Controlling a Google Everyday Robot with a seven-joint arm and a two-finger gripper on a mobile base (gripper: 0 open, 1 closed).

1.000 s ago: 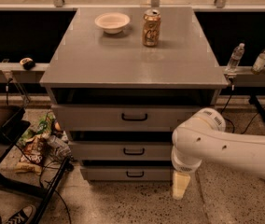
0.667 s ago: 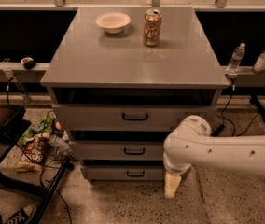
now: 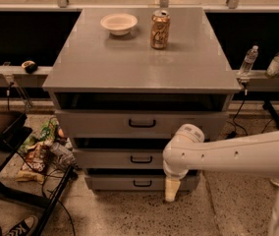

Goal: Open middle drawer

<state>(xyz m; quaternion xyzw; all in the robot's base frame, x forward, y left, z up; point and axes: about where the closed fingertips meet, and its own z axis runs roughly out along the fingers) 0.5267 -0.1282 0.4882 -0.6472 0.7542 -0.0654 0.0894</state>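
The middle drawer (image 3: 115, 158) is the second of three grey stacked fronts, with a small black bar handle (image 3: 141, 159); it sits shut, flush with the others. My white arm reaches in from the right, its elbow in front of the drawer's right end. My gripper (image 3: 171, 190) hangs down cream-coloured, to the right of the handle and lower, level with the bottom drawer (image 3: 129, 183) and well above the floor. It holds nothing that I can see.
On the grey cabinet top (image 3: 105, 63) stand a white bowl (image 3: 119, 22) and a soda can (image 3: 159, 29). The top drawer (image 3: 105, 123) has a wider handle. Snack bags and cables (image 3: 39, 154) lie on the floor at left beside a black stand. Two bottles (image 3: 248, 60) stand at right.
My arm has swung left across the drawer fronts, and the gripper has moved left with it, coming down but still well above the floor. The drawers have not moved.
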